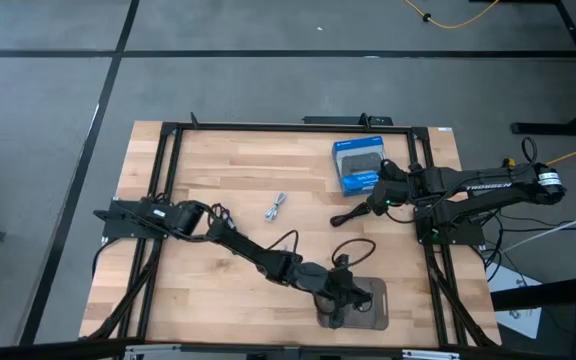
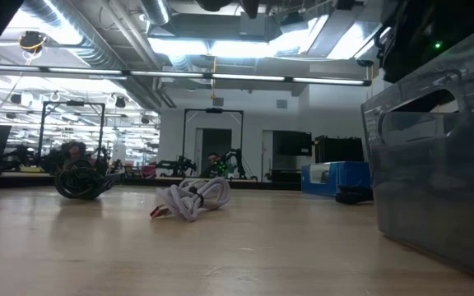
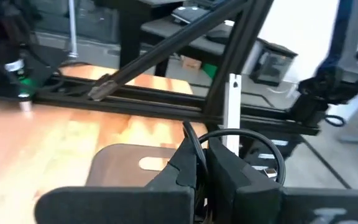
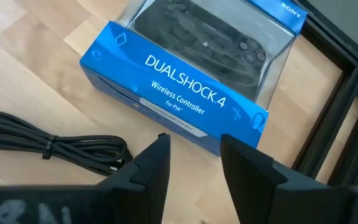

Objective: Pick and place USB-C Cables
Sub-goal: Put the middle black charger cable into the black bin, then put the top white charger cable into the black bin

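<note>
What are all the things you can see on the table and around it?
white cable: one, light grey, bundled, mid-table.
loose black cable: one, black, bundled, on the table beside the right gripper.
held black cable: one, black, looped, above the bin.
blue box: one, blue, at the table's far side on the right.
bin: one, dark grey, at the near edge.
table: one, light wood with a black frame.
yellow cord: one, yellow, on the floor beyond the table.
left gripper: one, black, shut on the held black cable.
right gripper: one, black, open, by the blue box.
</note>
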You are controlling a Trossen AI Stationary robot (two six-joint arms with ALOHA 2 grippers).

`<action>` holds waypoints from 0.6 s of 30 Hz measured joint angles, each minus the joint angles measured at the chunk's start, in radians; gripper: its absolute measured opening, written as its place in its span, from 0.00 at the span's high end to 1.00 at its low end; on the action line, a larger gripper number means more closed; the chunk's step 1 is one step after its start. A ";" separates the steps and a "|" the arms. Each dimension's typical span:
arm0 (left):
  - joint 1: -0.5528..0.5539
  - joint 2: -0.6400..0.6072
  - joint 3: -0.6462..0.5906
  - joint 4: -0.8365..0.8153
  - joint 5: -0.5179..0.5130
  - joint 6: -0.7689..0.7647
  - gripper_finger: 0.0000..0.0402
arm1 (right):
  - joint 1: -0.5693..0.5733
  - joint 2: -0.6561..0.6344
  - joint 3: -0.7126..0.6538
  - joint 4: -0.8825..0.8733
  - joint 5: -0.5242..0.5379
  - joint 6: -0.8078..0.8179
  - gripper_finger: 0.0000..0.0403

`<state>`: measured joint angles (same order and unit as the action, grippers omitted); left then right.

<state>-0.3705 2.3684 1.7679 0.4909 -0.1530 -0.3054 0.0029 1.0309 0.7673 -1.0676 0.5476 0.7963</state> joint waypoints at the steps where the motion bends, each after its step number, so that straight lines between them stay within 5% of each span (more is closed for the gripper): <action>1: 0.003 0.000 0.000 0.004 0.017 -0.001 0.98 | 0.000 0.000 0.000 0.000 0.000 0.003 0.64; 9: 0.020 0.000 0.000 0.005 0.086 -0.033 0.81 | 0.000 0.000 0.000 0.000 -0.002 0.006 0.64; 18: 0.030 -0.001 0.000 0.004 0.089 -0.033 0.78 | 0.000 0.000 0.000 0.001 -0.003 0.006 0.64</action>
<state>-0.3401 2.3677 1.7683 0.4954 -0.0639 -0.3382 0.0029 1.0309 0.7673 -1.0668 0.5449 0.8028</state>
